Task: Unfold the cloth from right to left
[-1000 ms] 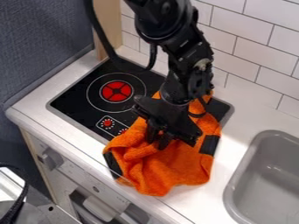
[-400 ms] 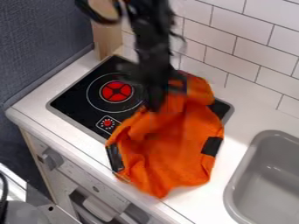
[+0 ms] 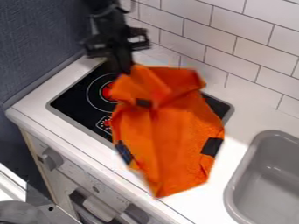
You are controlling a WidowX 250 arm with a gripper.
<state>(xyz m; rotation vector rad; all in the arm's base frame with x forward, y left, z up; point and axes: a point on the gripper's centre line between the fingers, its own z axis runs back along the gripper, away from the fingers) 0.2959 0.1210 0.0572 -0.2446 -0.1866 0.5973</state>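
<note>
The gripper (image 3: 125, 68) is at the upper left, over the back part of the stove, shut on the upper left corner of the orange cloth (image 3: 175, 135). That corner is lifted, and the cloth stretches from it down to the counter's front edge. Folds run across its upper part. Dark patches show near the cloth's lower left edge, right edge and upper middle. Much of the stove's right side lies hidden beneath the cloth.
The black stove top (image 3: 76, 99) shows left of the cloth, with a red burner partly covered. A grey sink (image 3: 265, 175) is set into the white counter (image 3: 236, 131) at right. Behind stands a white tiled wall (image 3: 245, 48).
From over the middle of the cloth, the gripper has moved up and to the left. The cloth's upper part has been drawn along with it and is more stretched out.
</note>
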